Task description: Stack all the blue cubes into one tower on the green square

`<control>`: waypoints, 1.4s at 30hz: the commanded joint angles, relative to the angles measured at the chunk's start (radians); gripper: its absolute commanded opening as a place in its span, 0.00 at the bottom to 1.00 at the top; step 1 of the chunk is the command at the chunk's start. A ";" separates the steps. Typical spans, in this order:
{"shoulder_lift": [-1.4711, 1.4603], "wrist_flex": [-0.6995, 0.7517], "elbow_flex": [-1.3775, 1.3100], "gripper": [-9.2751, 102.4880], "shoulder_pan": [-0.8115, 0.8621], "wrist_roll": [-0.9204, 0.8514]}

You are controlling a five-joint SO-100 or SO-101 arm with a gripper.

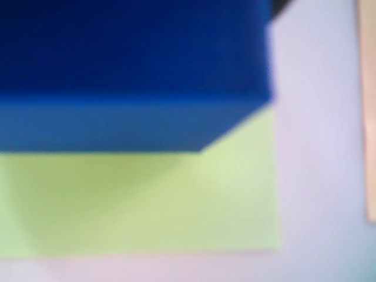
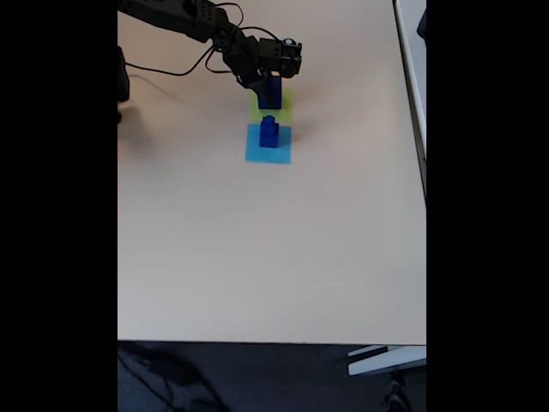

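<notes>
In the fixed view my gripper (image 2: pixel 268 87) reaches in from the upper left and stands over the green square (image 2: pixel 283 101), shut on a large blue cube (image 2: pixel 271 96) that sits on or just above the square. The wrist view is blurred. There the same blue cube (image 1: pixel 129 64) fills the upper left, with the green square (image 1: pixel 176 205) under it. Just in front, a medium blue cube (image 2: pixel 268 136) stands on a light-blue paper square (image 2: pixel 257 153), and a small blue cube (image 2: pixel 268 121) rests on top of it.
The pale table (image 2: pixel 257 257) stretches wide and bare toward the near edge. Black cables (image 2: pixel 184 64) trail from the arm at the upper left. A second tabletop edge (image 2: pixel 412 69) runs along the right.
</notes>
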 commanded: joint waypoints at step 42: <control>0.077 0.215 -0.503 0.36 0.086 -0.344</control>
